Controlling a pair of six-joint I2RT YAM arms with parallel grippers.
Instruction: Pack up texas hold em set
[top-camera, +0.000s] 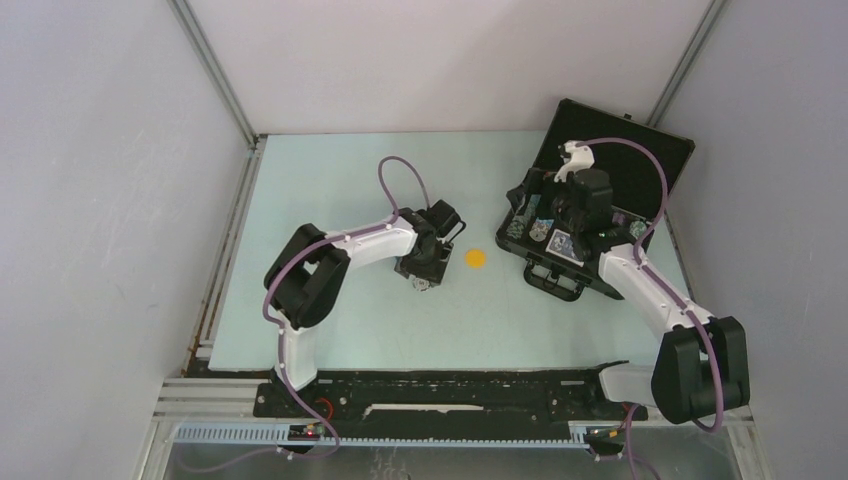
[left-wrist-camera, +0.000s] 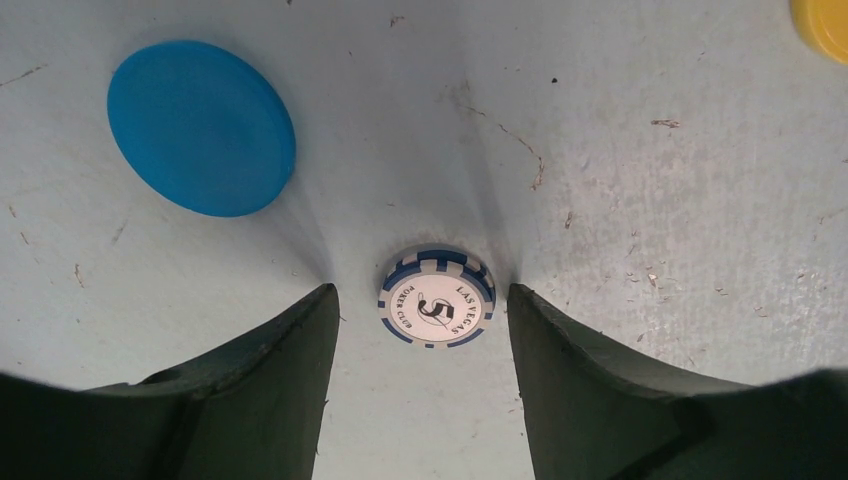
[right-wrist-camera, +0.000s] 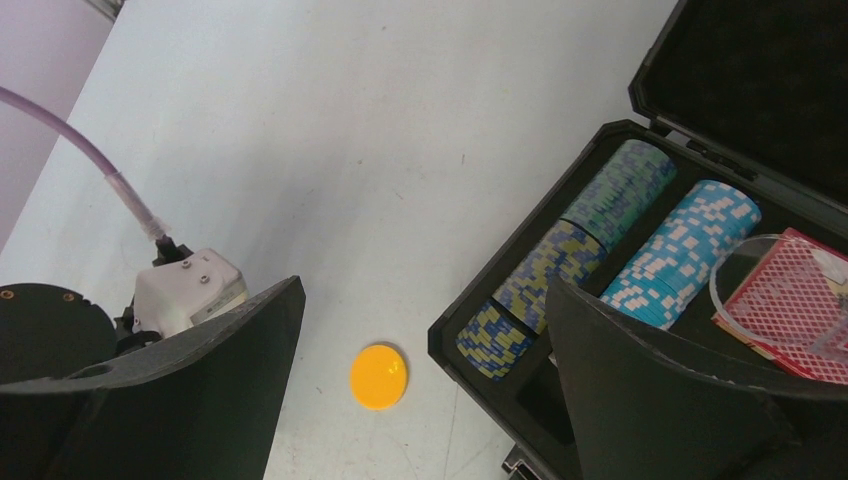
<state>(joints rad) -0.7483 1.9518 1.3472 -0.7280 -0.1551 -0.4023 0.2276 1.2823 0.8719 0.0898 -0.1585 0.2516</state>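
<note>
Left wrist view: a blue-striped Las Vegas poker chip (left-wrist-camera: 436, 300) lies flat on the table (left-wrist-camera: 620, 160), between the spread fingers of the left gripper (left-wrist-camera: 422, 292) — not yet pinched. A blue disc (left-wrist-camera: 200, 128) sits at ten o'clock of it, a yellow disc (left-wrist-camera: 825, 25) at two. The right gripper (right-wrist-camera: 425, 290), also spread, hovers beside the open briefcase (right-wrist-camera: 760, 80), where chip rows (right-wrist-camera: 600, 225) and a red deck (right-wrist-camera: 795, 300) are already seated. I judge three loose pieces and the lid remain.

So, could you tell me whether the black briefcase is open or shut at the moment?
Open. The briefcase has its lid tilted back, and the chip rows and red card deck lie exposed in the base.
</note>
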